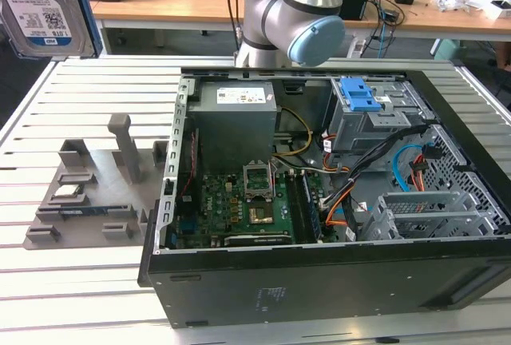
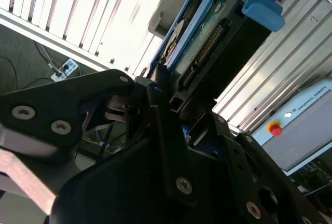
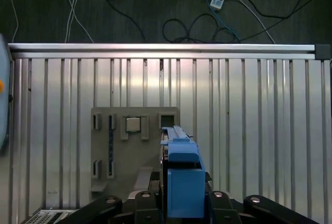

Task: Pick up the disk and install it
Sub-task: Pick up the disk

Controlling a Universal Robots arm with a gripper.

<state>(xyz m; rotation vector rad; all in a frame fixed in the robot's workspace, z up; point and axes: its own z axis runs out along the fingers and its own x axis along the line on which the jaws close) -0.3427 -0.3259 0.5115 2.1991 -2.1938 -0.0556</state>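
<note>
**Disk held clear of the case**

The gripper [image 2: 163,92] is clamped on the disk [image 2: 207,32], gripping its blue frame between black fingers. In the exterior view the disk hangs at ten o'clock from the open computer case [image 1: 319,281]. It is above the slatted table [image 3: 259,130], near a grey parts fixture [image 3: 135,156].
</note>
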